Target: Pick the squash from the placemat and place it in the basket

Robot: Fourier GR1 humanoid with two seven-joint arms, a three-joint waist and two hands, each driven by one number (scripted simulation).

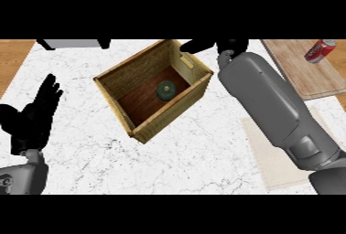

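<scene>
Head view: squash (166,90) in basket (128,72), right hand (215,46) fingers unclear, left hand (34,114) open, no legible writing.

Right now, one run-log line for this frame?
squash: in basket | right hand: past basket's far corner, grip unclear | left hand: open, resting, view's left edge | placemat: bare where visible

One basket (150,119) holding one dark green squash (166,90), one red can (320,50) on one wooden cutting board (304,68), one pale placemat (283,160), and two black hands (37,112) (213,45).
</scene>
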